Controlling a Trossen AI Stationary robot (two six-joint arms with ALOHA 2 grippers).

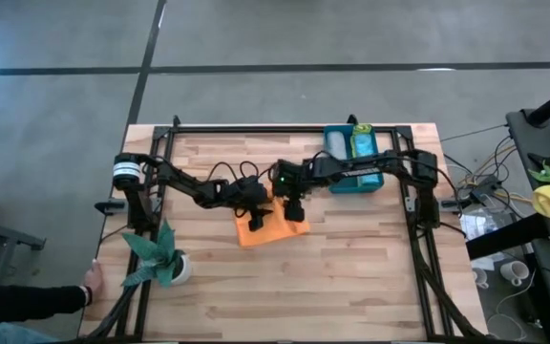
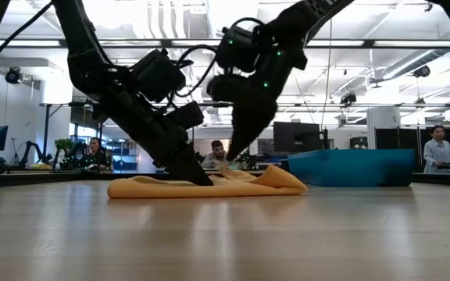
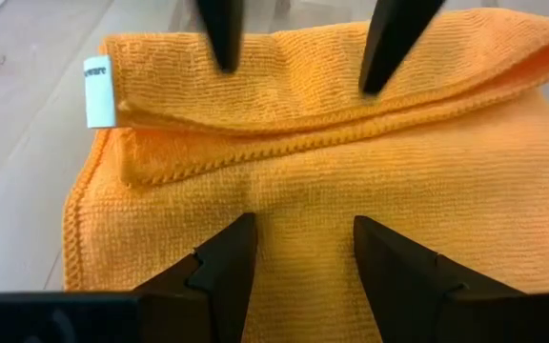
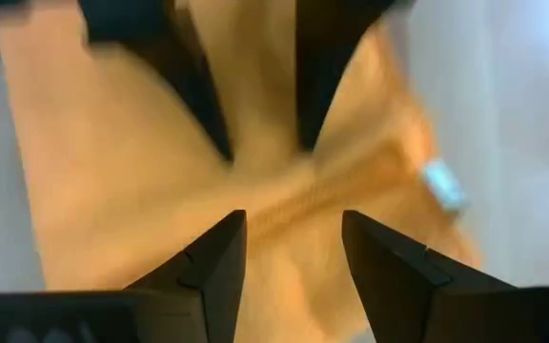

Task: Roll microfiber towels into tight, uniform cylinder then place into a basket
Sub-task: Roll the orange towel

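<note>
You see a soft, fuzzy orange cloth with a stitched edge and a small white tag. It lies on a smooth wood table. The blue basket looks like smooth plastic.

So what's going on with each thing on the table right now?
Orange towel: on the table, right edge folded over, partly rolled.
Left tool: down on the orange towel, fingers apart.
Right tool: just above the towel opposite the left one, fingers apart.
Basket: at the table's far edge, holding a green and a pale blue towel.
Potted plant: upright at the near left corner.
</note>
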